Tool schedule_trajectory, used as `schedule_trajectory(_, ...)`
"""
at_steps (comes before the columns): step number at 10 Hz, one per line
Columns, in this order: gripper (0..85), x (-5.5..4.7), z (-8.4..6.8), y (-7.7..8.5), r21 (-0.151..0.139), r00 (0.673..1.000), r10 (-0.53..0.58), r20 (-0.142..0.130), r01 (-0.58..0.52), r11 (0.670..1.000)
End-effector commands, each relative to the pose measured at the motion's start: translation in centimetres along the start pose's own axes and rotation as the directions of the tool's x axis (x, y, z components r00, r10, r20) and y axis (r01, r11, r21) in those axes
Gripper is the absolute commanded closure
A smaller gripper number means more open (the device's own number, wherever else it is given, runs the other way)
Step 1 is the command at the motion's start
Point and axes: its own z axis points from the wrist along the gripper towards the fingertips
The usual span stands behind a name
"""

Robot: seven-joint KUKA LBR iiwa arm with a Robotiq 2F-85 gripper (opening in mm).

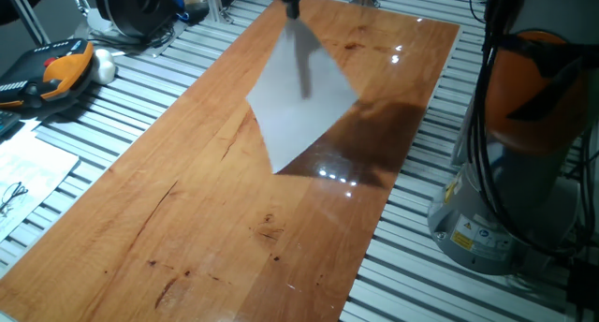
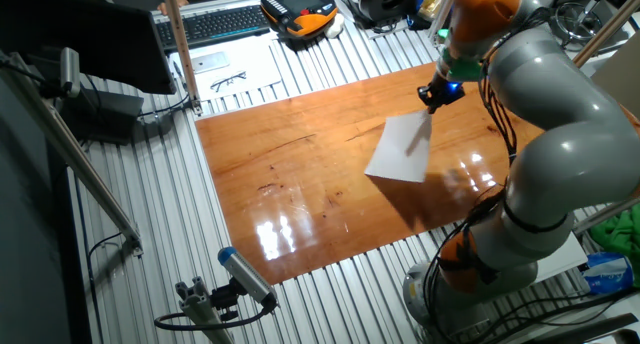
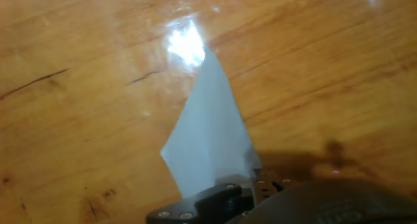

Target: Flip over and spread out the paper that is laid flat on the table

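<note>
Above the table [image 1: 234, 219], fingers [image 3: 215, 201] pinch the paper [image 1: 299, 102] aloft.

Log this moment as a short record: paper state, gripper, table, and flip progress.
paper: thin white rectangular sheet, lifted by its upper corner, hanging tilted; whether its lowest corner touches the board cannot be told
visible side: blank in every view
gripper: pinching the sheet's top corner, shut on it
table: glossy reddish-brown wooden board, with the sheet's shadow beside the paper
progress: sheet raised, not yet laid back down or spread
</note>
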Motion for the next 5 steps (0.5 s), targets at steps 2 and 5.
schedule_trajectory(2,85.0,0.4,-0.5,-1.3,0.004,1.0,0.031,-0.001,-0.031,1.0)
schedule_trajectory(5,85.0,1.8,-1.3,-2.0,0.016,0.998,0.067,0.003,-0.067,0.998)
